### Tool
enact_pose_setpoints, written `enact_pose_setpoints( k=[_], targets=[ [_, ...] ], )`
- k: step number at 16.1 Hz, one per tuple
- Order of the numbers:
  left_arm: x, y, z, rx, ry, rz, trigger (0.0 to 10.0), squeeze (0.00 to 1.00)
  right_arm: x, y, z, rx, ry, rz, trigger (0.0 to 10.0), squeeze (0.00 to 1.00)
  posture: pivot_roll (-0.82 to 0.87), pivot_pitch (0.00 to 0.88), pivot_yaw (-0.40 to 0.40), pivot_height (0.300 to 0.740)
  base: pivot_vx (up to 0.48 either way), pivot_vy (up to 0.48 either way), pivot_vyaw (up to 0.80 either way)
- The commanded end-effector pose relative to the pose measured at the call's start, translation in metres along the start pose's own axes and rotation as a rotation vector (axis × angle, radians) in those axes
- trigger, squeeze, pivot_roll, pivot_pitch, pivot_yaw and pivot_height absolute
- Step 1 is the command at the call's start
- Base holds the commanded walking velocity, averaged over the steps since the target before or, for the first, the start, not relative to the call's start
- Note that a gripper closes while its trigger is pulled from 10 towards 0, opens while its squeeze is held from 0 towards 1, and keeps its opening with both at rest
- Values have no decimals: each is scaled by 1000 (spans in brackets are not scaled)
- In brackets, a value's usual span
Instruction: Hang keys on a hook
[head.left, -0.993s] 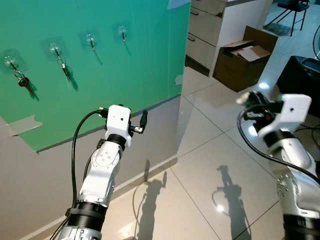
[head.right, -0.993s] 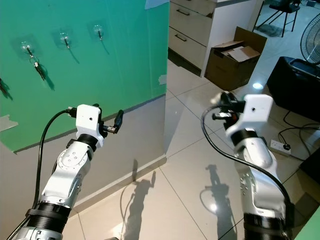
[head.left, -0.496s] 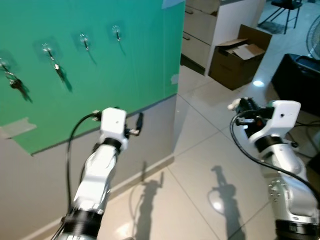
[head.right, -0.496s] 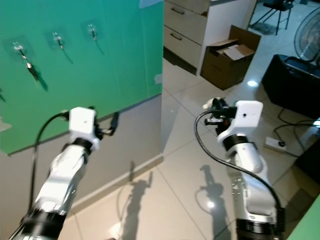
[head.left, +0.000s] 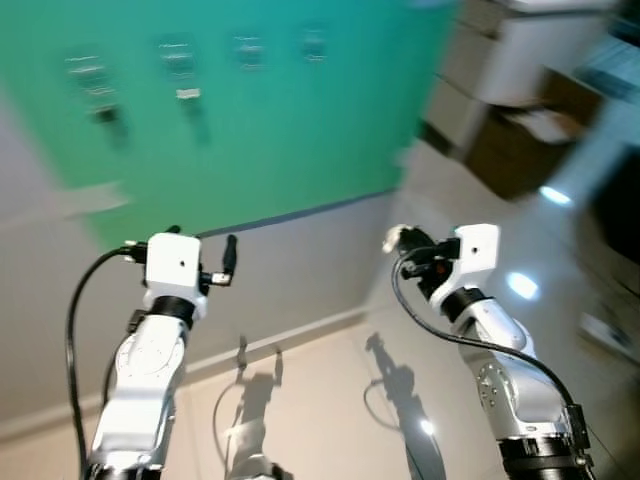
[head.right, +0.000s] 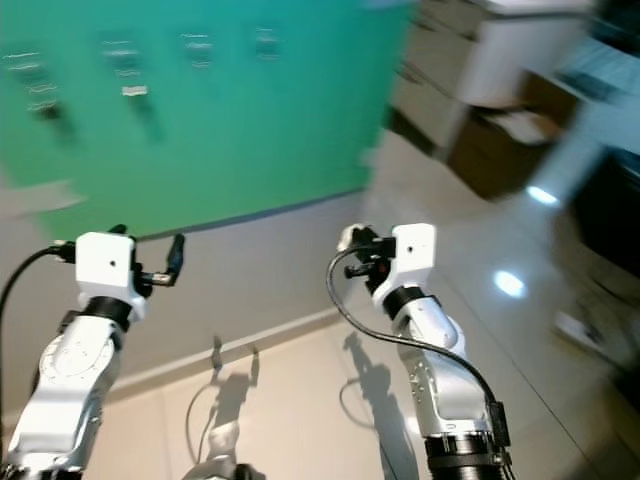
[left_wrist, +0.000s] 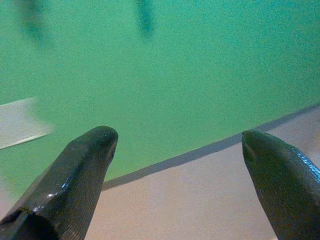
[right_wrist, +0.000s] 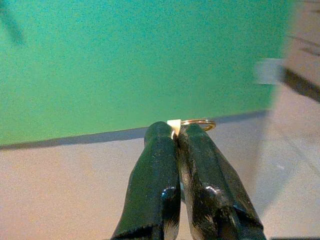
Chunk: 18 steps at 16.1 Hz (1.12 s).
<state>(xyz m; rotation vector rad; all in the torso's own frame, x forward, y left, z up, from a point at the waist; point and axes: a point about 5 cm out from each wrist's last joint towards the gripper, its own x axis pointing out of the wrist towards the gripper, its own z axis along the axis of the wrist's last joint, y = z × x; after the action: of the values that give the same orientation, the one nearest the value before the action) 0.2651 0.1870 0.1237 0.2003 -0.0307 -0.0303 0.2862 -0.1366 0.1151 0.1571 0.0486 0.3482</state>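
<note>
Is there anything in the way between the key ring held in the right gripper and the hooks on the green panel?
Nothing visible: the right gripper pinches the key ring, with open air up to the blurred hooks on the green panel.

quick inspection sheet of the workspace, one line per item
surface: green wall panel over a grey lower wall, glossy tiled floor
job's things: blurred row of hooks; gold key ring pinched at the right gripper
clutter: cardboard box, blurred
grippers: right shut on the key ring; left gripper open, holding nothing, facing the panel
cables: black cable looping along left arm, another along right arm
surroundings: white drawer unit
</note>
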Motion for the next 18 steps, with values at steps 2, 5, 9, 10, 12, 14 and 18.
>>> enact_pose_setpoints(
  k=[2, 5, 9, 10, 12, 14, 18],
  targets=[
    [-1, -4, 5, 15, -2, -14, 10000, 0, -3, -2, -4, -19, -1, 0, 10000, 0, 44, 47, -42, 740, 0, 0, 800],
    [7, -8, 9, -7, -1, -19, 10000, 0, -3, -6, -6, -1, -9, -78, 10000, 0, 17, 32, -18, 740, 0, 0, 800],
    [13, -24, 11, -49, -26, -100, 10000, 0, -3, -21, 2, -59, -28, -197, 10000, 0, -26, 7, -10, 740, 0, 0, 400],
    [15, -27, 10, -72, -20, -99, 10000, 0, -4, -22, -1, -52, -24, -202, 10000, 0, -29, 6, -13, 740, 292, 0, 0],
    [17, -29, 11, -70, -25, -107, 10000, 0, -6, -22, -1, -38, -27, -211, 10000, 0, -36, 0, -11, 740, 294, 0, 0],
    [20, -27, 9, -65, -18, -109, 10000, 0, -7, -24, -6, -29, -5, -238, 10000, 0, -34, 0, -5, 740, 349, 0, 0],
    [22, -24, 10, -51, -25, -113, 10000, 0, -4, -18, -7, -35, -6, -219, 10000, 0, -23, 0, -2, 740, 382, 0, 0]
  ],
)
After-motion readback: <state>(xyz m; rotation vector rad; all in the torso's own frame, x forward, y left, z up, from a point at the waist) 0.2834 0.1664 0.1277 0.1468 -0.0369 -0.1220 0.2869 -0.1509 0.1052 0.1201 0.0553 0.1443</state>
